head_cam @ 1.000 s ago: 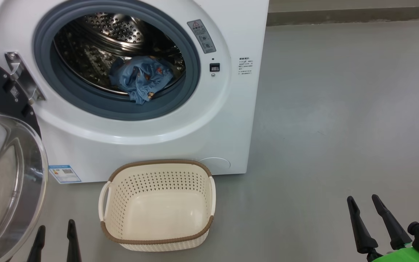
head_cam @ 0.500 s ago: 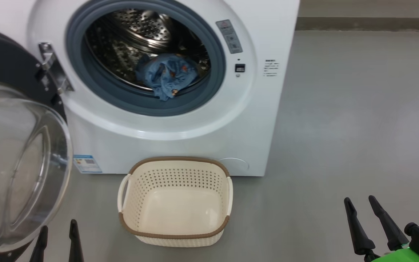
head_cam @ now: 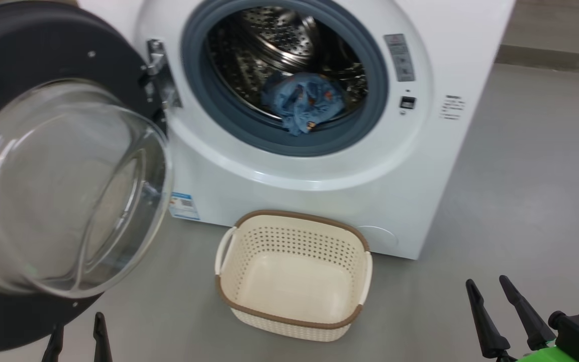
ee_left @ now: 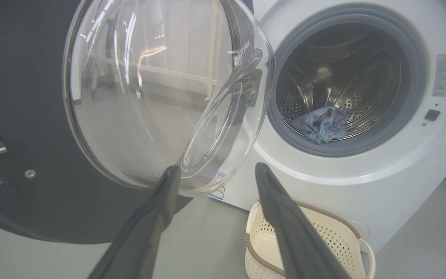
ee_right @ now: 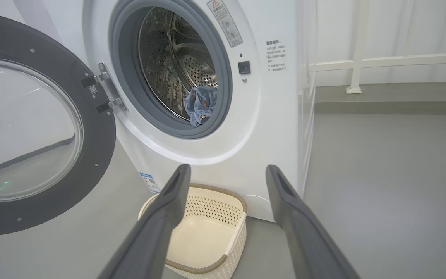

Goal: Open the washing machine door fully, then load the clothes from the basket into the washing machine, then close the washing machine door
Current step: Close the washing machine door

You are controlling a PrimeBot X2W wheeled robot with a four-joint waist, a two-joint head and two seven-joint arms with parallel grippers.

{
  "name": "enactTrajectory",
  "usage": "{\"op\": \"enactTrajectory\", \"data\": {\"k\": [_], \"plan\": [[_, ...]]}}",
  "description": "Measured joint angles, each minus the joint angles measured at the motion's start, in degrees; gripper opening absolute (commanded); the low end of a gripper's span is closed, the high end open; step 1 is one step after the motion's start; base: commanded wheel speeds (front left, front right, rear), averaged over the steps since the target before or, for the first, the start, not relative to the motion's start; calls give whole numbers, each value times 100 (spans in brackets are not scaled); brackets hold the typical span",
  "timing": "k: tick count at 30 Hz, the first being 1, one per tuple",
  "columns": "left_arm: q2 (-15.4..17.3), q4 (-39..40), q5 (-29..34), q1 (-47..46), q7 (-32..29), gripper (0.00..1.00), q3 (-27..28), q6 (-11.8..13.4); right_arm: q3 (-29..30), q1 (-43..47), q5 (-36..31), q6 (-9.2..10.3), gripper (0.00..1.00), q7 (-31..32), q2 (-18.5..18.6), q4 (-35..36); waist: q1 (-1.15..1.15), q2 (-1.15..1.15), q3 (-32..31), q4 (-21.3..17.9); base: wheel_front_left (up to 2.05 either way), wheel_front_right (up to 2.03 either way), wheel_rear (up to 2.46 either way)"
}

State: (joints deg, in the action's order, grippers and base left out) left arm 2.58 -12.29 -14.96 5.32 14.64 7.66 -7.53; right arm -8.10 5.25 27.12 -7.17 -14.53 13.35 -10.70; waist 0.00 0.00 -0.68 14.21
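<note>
Standing swung out on its metal hinge, the large round black-rimmed, glass-bowled washing machine door leaves the steel drum exposed.

The big white boxy front-loading washing machine carries a small blue label sticker low on its front, a grey warning sticker with a red triangle beside the grey gasket, and a block of dark print farther right; all the writing is too small to read. The light blue printed clothes lie heaped at the drum's front lip, well apart from both grippers. The cream perforated plastic basket with its brown rim sits on the grey floor just before the machine. The left gripper, fingers spread and holding nothing, is low beside the door's bottom edge; in the left wrist view, the glass bowl bulges between it and the drum. The right gripper, fingers likewise apart, is over bare floor to the right of the basket.
</note>
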Motion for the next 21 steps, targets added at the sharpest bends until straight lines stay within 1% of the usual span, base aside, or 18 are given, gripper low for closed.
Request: {"op": "enactTrajectory", "data": {"k": [12, 14, 15, 18, 21], "plan": [[-2, -12, 97, 84, 0, 100, 76, 0, -141, 2, 15, 0, 100, 0, -19, -40, 0, 0, -141, 922, 0, 0, 0], [-2, -15, 98, 85, 0, 100, 85, 0, -156, 2, 16, 0, 100, 0, -22, -43, 0, 0, -156, 991, 0, 0, 0], [-3, -15, 97, 100, 0, 100, 141, 2, -249, 2, 16, 0, 100, 0, -24, -45, 0, 0, -183, 1119, 0, 0, 0], [-1, -4, 89, 191, 0, 100, 204, 12, -366, -6, 18, -1, 100, 0, -24, -67, 0, 0, -201, 1256, 0, 0, 0], [-2, 62, 33, 215, 0, 100, 227, 93, -499, -38, 60, -2, 100, 1, 2, -120, 0, 0, -178, 1341, 0, 0, 0]]}}
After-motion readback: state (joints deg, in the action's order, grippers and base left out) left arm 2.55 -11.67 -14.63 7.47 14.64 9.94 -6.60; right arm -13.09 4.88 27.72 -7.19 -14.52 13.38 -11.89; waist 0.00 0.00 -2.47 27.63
